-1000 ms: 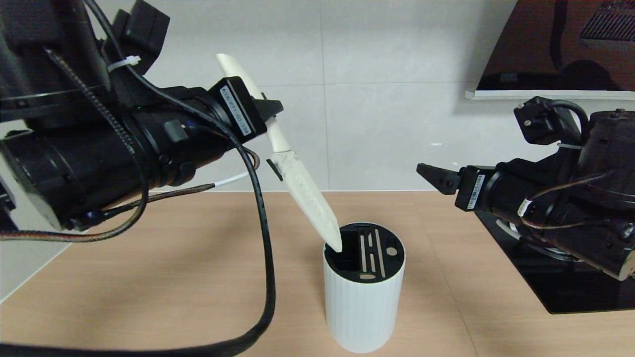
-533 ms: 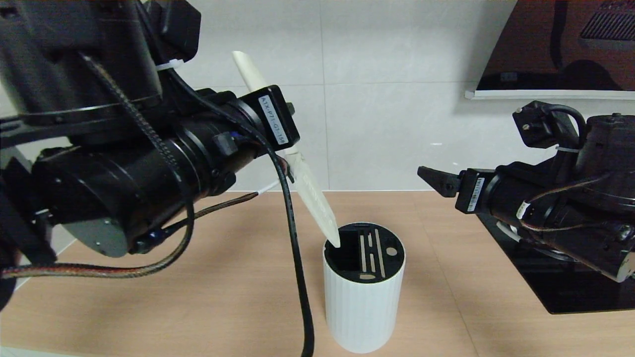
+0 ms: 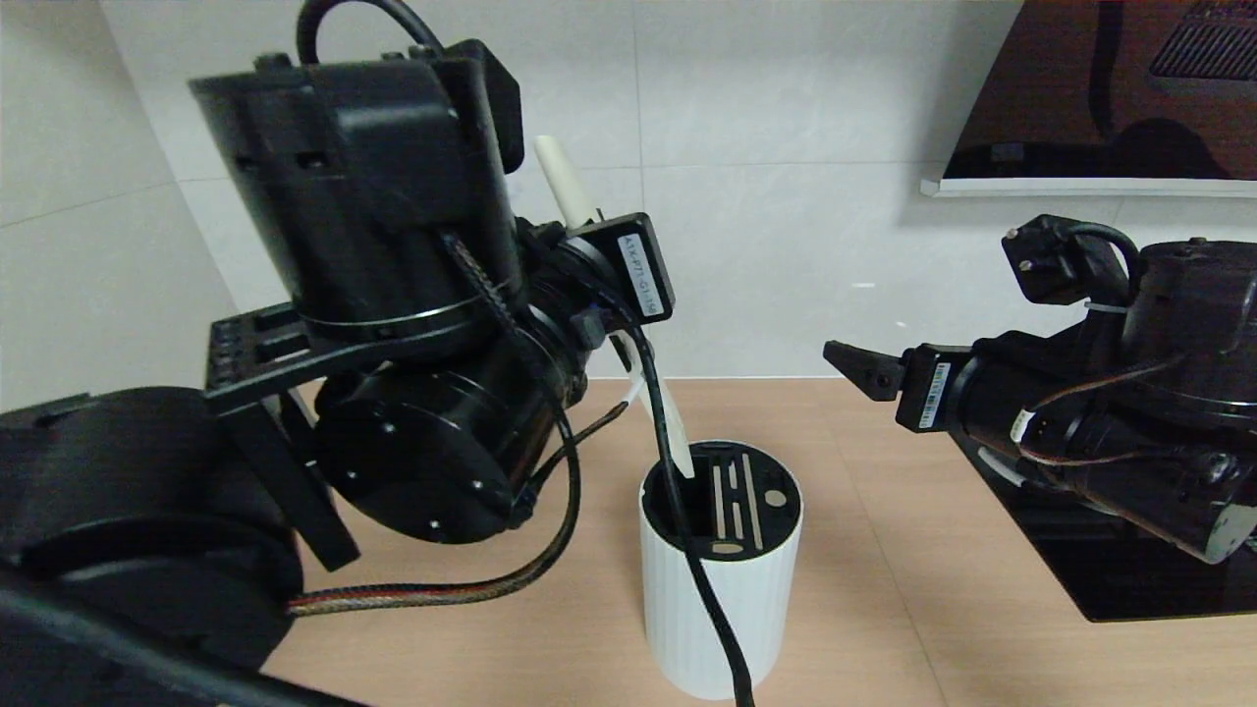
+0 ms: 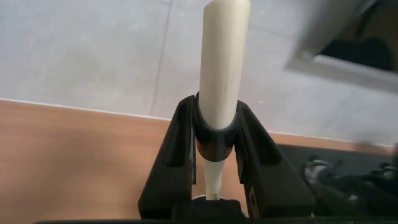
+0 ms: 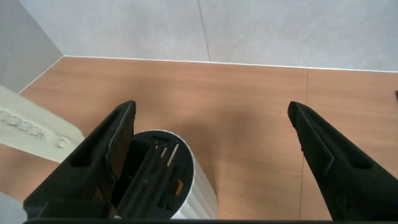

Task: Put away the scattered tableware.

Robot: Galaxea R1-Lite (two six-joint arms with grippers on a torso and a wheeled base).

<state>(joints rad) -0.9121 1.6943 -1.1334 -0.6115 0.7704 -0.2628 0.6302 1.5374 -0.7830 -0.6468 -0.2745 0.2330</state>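
While left tool (image 4: 214, 127) clamps the knife (image 4: 222, 56), its tip meets the holder (image 3: 720, 609).

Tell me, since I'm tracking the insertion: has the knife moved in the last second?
Yes. The knife swung more upright, its handle now nearer above the white holder, its tip still at the holder's wide opening.

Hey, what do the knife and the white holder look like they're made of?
The knife: cream, matte, blade and handle one colour, no metal shine, so probably ceramic or plastic. The holder: white ribbed wall with soft sheen, black slotted insert on top; likely moulded plastic.
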